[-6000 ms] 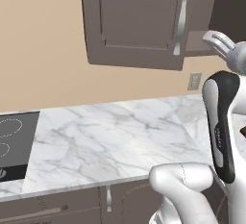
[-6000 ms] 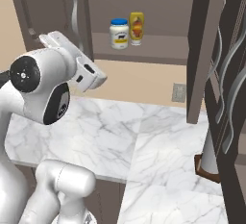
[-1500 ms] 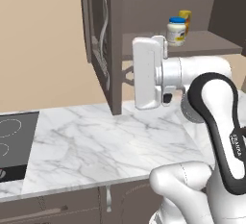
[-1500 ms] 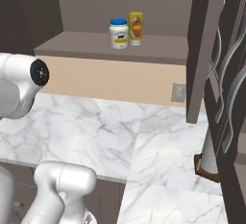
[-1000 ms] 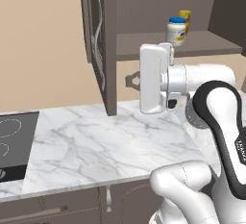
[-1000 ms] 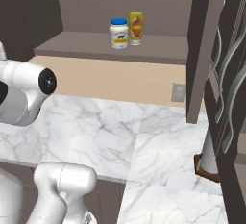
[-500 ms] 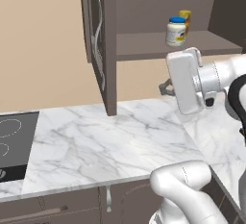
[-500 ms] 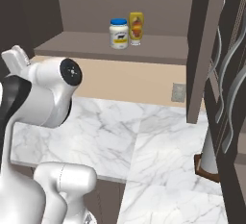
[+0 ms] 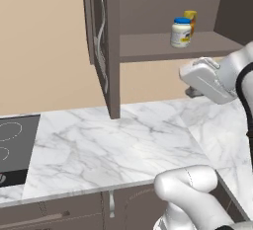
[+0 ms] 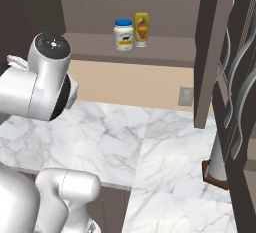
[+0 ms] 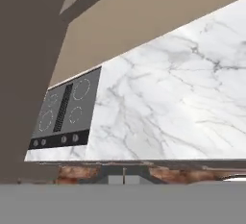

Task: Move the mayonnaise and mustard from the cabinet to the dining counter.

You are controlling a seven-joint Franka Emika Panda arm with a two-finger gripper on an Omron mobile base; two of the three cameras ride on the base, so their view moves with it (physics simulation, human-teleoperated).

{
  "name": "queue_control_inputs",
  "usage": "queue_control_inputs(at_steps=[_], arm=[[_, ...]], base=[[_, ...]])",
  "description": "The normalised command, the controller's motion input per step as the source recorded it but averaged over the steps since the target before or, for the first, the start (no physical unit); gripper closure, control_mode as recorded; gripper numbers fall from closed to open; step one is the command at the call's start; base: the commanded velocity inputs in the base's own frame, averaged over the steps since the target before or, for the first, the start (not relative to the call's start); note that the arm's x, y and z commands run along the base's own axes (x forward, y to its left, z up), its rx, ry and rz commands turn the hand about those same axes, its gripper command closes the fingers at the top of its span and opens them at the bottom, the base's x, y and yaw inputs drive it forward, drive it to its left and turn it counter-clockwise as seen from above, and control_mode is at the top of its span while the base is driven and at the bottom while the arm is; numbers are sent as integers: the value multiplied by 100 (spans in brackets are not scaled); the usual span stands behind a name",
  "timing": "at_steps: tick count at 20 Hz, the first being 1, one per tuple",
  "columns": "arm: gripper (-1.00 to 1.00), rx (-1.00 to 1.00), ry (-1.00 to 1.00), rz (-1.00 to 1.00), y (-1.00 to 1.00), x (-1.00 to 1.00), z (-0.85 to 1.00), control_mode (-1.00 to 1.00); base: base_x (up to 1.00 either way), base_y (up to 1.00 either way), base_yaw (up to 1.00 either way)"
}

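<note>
My end effector (image 9: 190,92) is closed on nothing, high above the marble bench (image 9: 113,145), so with the cabinet (image 9: 106,36) open I judge both moves remain: mayonnaise (image 10: 123,35) and mustard (image 10: 141,29) stand side by side on its shelf.

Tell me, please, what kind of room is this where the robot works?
It looks like a home kitchen, rendered in simulation. A black cooktop is set into a marble worktop, and an open dark brown wall cabinet above holds a jar of mayonnaise and a mustard bottle.
</note>
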Motion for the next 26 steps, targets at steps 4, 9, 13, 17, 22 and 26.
queue_control_inputs(at_steps=[4,9,13,17,22,26], arm=[[100,-65,-20,0,-48,0,3,-100],[100,-45,-9,0,-80,0,0,-100],[100,-15,-2,0,-39,0,0,-100],[-100,-2,0,0,-12,0,0,-100],[-100,0,-1,0,0,0,-2,-100],[-100,0,-3,-3,0,0,4,-100]], base=[[0,0,0],[0,0,0],[0,0,0],[0,0,0],[0,0,0],[0,0,0]])
